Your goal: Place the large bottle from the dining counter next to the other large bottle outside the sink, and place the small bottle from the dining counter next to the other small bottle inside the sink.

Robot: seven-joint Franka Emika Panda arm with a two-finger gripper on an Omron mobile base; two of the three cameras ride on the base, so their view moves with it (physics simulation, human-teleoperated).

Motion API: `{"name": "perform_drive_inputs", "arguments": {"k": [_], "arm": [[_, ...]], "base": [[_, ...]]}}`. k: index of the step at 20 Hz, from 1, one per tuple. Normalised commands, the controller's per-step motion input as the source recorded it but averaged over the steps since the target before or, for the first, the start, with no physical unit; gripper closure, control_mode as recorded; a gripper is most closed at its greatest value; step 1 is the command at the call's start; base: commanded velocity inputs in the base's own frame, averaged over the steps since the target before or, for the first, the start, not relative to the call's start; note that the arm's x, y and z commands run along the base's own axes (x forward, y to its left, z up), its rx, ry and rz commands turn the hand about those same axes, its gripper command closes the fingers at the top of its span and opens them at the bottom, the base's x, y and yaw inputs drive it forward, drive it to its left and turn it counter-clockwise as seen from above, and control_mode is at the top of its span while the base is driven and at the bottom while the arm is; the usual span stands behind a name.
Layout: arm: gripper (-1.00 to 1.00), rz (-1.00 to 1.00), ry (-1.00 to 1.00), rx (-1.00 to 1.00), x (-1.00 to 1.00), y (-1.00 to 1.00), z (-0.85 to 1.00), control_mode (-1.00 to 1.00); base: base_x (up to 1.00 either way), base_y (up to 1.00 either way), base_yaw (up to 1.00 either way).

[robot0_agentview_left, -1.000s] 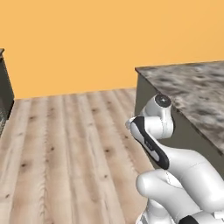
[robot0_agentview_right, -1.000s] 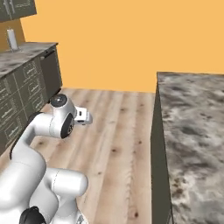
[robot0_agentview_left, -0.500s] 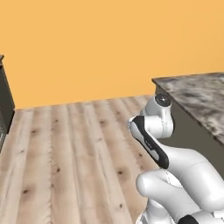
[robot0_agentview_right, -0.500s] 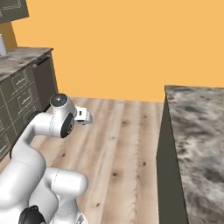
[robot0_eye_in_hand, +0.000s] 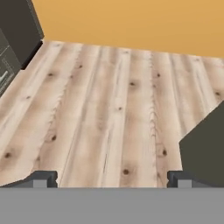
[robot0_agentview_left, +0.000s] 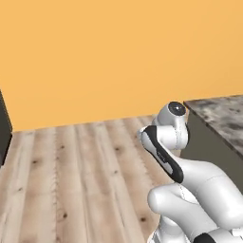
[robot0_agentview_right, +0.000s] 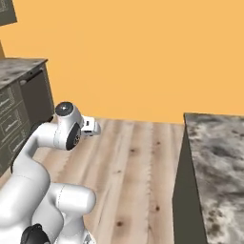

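My gripper [robot0_eye_in_hand: 111, 180] is open, its two dark fingertips [robot0_eye_in_hand: 41, 179] wide apart with only bare wooden floor between them. The arm is folded close above the base, the hand [robot0_agentview_right: 89, 127] pointing out over the floor. The dining counter [robot0_agentview_left: 219, 114], a mottled grey-brown stone top on a dark green base, stands at the right edge of both base views [robot0_agentview_right: 217, 157]. Its dark corner [robot0_eye_in_hand: 203, 151] shows at the right of the hand view. The bottles and the sink are out of view.
Dark cabinets with a stone top [robot0_agentview_right: 21, 93] line the left side, and their edge shows at the far left [robot0_agentview_left: 4, 130] and in the hand view [robot0_eye_in_hand: 17, 30]. An orange wall [robot0_agentview_left: 118, 57] closes the far side. Wooden floor [robot0_agentview_right: 138, 162] lies between.
The whole picture has shifted: the base has moved, so the counter has slid rightward and the cabinets leftward in the views. The arm's pose and the open gripper are unchanged.
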Motion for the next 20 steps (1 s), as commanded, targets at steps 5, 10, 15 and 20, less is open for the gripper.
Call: {"name": "perform_drive_inputs", "arguments": {"k": [5,10,15,20], "arm": [[-1.0,0.0,0.0,0.0,0.0,0.0,0.0,1.0],[-1.0,0.0,0.0,0.0,0.0,0.0,0.0,1.0],[-1.0,0.0,0.0,0.0,0.0,0.0,0.0,1.0],[-1.0,0.0,0.0,0.0,0.0,0.0,0.0,1.0]], "base": [[1.0,0.19,-0.01],[1.0,0.3,-0.18],[1.0,0.39,-0.42],[1.0,0.55,-0.53]]}}
